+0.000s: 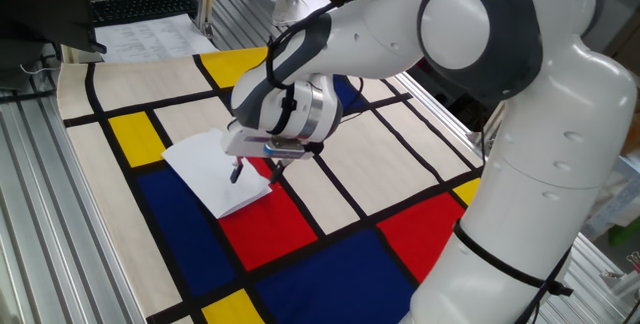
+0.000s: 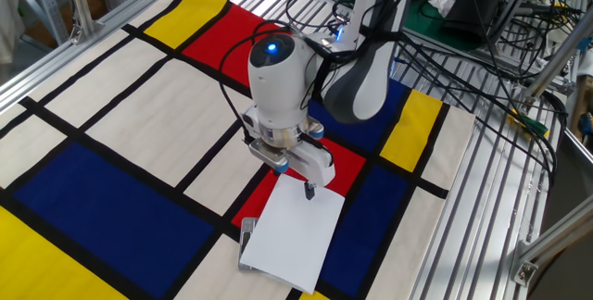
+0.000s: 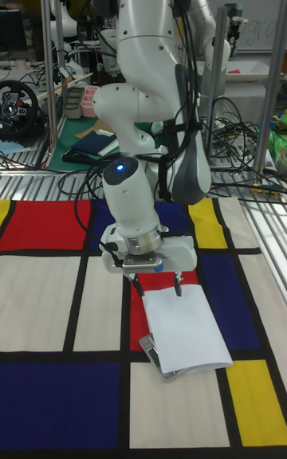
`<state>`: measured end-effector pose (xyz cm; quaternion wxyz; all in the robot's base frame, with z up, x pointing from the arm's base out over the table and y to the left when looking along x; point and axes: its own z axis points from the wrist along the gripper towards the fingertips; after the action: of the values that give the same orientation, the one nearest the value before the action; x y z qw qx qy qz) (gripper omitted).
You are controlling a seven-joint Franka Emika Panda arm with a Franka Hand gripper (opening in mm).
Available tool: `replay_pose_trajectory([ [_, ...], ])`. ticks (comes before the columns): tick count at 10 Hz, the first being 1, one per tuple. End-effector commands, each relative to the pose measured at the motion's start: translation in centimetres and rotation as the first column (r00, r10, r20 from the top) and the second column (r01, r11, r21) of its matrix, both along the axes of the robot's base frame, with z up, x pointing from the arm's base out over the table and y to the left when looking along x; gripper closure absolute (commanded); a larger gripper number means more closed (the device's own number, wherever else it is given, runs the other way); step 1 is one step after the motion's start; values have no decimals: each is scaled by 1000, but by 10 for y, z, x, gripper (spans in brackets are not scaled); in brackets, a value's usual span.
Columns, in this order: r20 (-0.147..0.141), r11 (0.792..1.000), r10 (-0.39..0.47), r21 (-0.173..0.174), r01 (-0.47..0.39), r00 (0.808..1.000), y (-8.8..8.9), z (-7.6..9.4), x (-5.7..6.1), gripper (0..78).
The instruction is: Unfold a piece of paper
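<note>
The piece of paper (image 1: pixel 212 169) (image 2: pixel 293 233) (image 3: pixel 187 327) lies flat and folded on the coloured cloth, a plain white rectangle. My gripper (image 1: pixel 254 171) (image 2: pixel 295 181) (image 3: pixel 159 287) hangs just above the paper's edge nearest the arm. It is open, with the fingers spread wide and nothing between them. One fingertip (image 1: pixel 235 174) is over the sheet. The other is past the paper's edge, over the red patch. In no view can I tell whether a fingertip touches the paper.
A small flat grey piece (image 2: pixel 246 239) (image 3: pixel 151 346) pokes out at the paper's outer corner. Printed sheets (image 1: pixel 150 34) and a keyboard (image 1: pixel 140 6) lie beyond the cloth. Cables (image 2: pixel 482 50) run over the slatted table behind the arm.
</note>
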<state>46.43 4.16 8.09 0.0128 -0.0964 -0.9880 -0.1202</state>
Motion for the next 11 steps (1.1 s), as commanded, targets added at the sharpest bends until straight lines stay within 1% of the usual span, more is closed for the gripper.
replay_pose_trajectory([
  [1, 2, 1000, 2, 7, -2, 1000, -1, -7, 1, 2],
  [2, 5, 1000, 8, 8, -8, 1000, -3, -13, 1, 2],
  [3, 7, 1000, 14, 7, -14, 1000, -4, -14, 1, 2],
  [6, 9, 1000, 25, 10, -25, 1000, -6, -15, 1, 2],
  [8, 11, 999, 30, 29, -30, 999, -5, -15, 1, 2],
  [10, 12, 999, 30, 35, -31, 999, -2, -14, 0, 2],
  [11, 9, 999, 17, 32, -17, 1000, 6, -11, 0, 2],
])
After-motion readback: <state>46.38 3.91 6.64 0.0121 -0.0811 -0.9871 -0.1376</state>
